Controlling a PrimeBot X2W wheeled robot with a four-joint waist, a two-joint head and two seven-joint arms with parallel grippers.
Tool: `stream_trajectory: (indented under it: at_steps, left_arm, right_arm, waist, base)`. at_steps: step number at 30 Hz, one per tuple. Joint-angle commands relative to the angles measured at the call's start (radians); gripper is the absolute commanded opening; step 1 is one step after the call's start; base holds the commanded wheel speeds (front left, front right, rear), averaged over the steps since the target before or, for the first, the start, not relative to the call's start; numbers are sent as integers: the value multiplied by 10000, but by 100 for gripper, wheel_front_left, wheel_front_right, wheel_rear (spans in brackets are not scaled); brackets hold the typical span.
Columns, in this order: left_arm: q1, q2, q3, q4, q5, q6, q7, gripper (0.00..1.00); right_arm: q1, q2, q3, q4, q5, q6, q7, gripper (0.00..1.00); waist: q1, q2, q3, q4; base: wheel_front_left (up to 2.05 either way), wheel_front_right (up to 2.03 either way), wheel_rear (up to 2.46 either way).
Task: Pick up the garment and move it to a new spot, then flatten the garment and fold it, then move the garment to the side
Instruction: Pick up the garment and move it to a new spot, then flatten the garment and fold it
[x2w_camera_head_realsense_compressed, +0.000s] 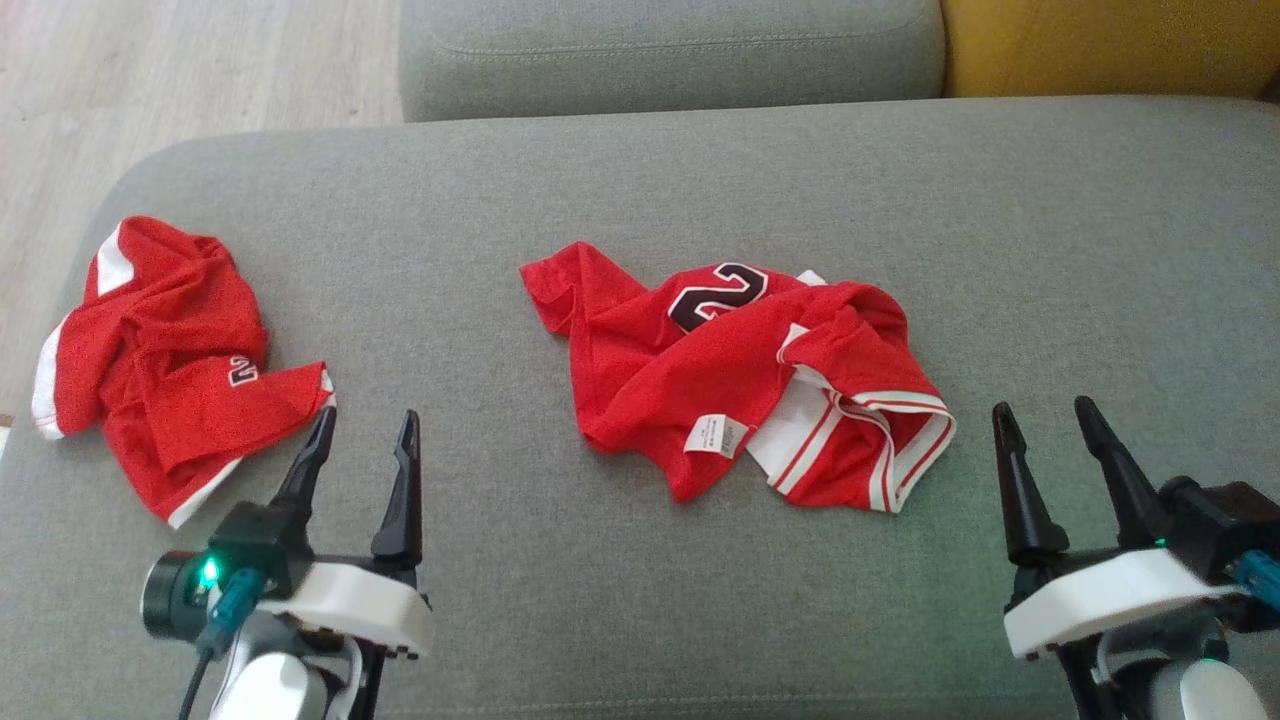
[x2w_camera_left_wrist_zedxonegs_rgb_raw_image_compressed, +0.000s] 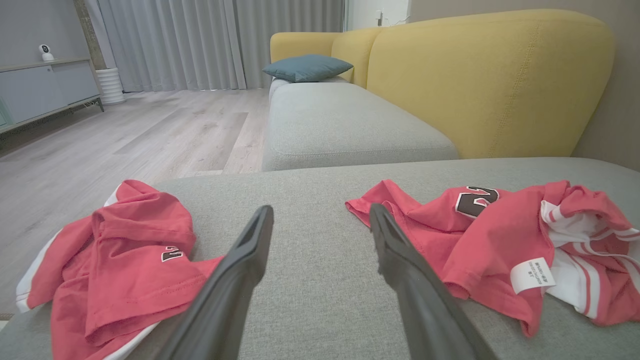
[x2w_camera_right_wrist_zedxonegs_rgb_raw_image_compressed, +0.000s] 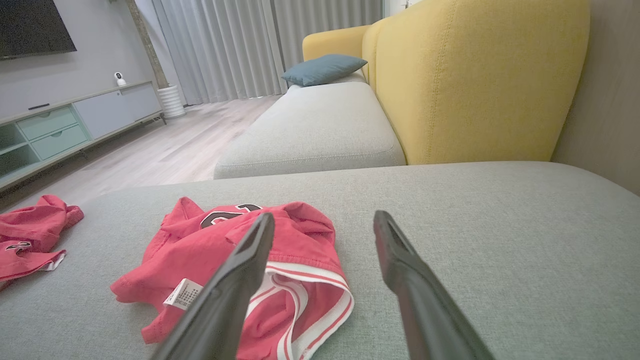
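A crumpled red garment (x2w_camera_head_realsense_compressed: 650, 370) with a black number patch, a white tag and white-striped trim lies in the middle of the grey cushion (x2w_camera_head_realsense_compressed: 640, 180). It also shows in the left wrist view (x2w_camera_left_wrist_zedxonegs_rgb_raw_image_compressed: 480, 235) and the right wrist view (x2w_camera_right_wrist_zedxonegs_rgb_raw_image_compressed: 200, 245). A second crumpled red garment (x2w_camera_head_realsense_compressed: 170, 340) with white side panels lies near the cushion's left edge, seen too from the left wrist (x2w_camera_left_wrist_zedxonegs_rgb_raw_image_compressed: 130, 250). My left gripper (x2w_camera_head_realsense_compressed: 366, 420) hovers open just right of that second garment, holding nothing. My right gripper (x2w_camera_head_realsense_compressed: 1043, 410) stands open, right of the middle garment's striped hem, with nothing between its fingers.
A second grey seat cushion (x2w_camera_head_realsense_compressed: 670, 50) lies beyond, with a yellow backrest (x2w_camera_head_realsense_compressed: 1110, 45) at the far right. A blue pillow (x2w_camera_left_wrist_zedxonegs_rgb_raw_image_compressed: 305, 67) rests further along the sofa. Wooden floor (x2w_camera_head_realsense_compressed: 150, 70) drops off past the cushion's left edge.
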Motion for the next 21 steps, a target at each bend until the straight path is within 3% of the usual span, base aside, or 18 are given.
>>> stream_trajectory:
  at_steps: [1, 7, 10, 16, 21]
  left_arm:
    - [-369, 215, 287, -326, 73, 60, -5, 100]
    - [-443, 206, 167, -370, 125, 56, -10, 100]
    - [-676, 117, -184, -407, 163, -198, 166, 100]
    - [-1712, -481, -1480, -153, 531, -933, 735, 100]
    - [-2743, -1146, -2623, 959, 658, -1750, 1732, 100]
  right_arm:
    - [-239, -53, 223, -418, -2, 40, 44, 100]
    - [-259, -53, 209, -456, -1, 40, 78, 100]
    - [-317, -53, 190, -507, -10, 40, 94, 100]
    - [-558, -53, 292, -578, -24, 40, 119, 100]
    - [-926, -53, 435, -540, -17, 40, 74, 100]
  waist:
    - [0, -1, -9, 19]
    - [0, -1, 54, 47]
    - [0, -1, 234, 55]
    - [0, -1, 882, -134]
    - [0, -1, 1636, -689]
  base:
    - [0, 0, 0]
    - [0, 0, 0]
    - [0, 0, 0]
    - [0, 0, 0]
    - [0, 0, 0]
